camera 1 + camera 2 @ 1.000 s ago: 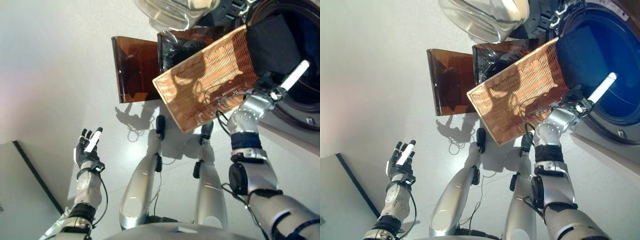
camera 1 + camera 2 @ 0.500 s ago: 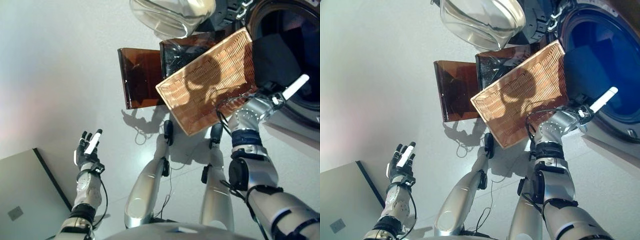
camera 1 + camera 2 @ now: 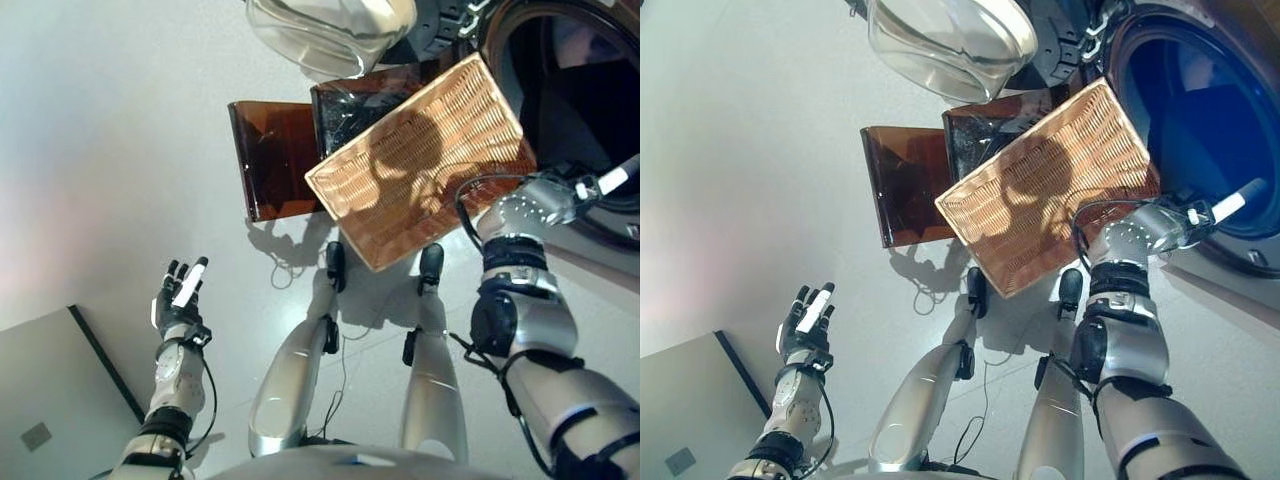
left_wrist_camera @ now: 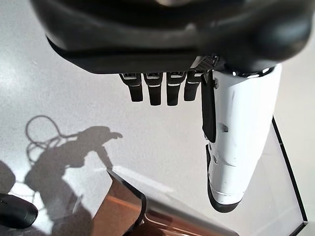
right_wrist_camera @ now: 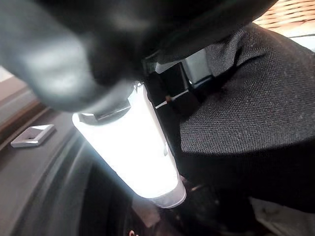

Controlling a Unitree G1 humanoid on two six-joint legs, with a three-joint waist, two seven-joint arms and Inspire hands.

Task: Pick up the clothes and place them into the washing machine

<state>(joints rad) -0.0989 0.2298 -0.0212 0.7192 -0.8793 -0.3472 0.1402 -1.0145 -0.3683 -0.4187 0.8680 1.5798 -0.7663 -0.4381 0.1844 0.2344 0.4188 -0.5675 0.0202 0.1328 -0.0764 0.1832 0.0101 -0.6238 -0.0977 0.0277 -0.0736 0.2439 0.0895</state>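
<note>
A dark garment (image 5: 246, 98) lies against the fingers of my right hand (image 3: 592, 188), with the white-covered thumb (image 5: 142, 147) beside it. That hand is at the lower rim of the washing machine's round opening (image 3: 1262, 256), and the garment (image 3: 565, 115) reaches into the drum. The fingers appear curled on the cloth. My left hand (image 3: 178, 300) is held out low on the left, open and empty, its fingers (image 4: 157, 88) straight over the bare floor.
A wicker basket (image 3: 420, 165) stands raised off the floor just left of the drum opening. Behind it are a brown translucent bin (image 3: 270, 160) and the machine's glass door (image 3: 330, 30), swung open. A grey panel (image 3: 50, 400) lies at the lower left.
My right hand has moved right, to the drum's rim, and the dark garment has gone from in front of the opening into it. The view has shifted slightly. The left hand has stayed put.
</note>
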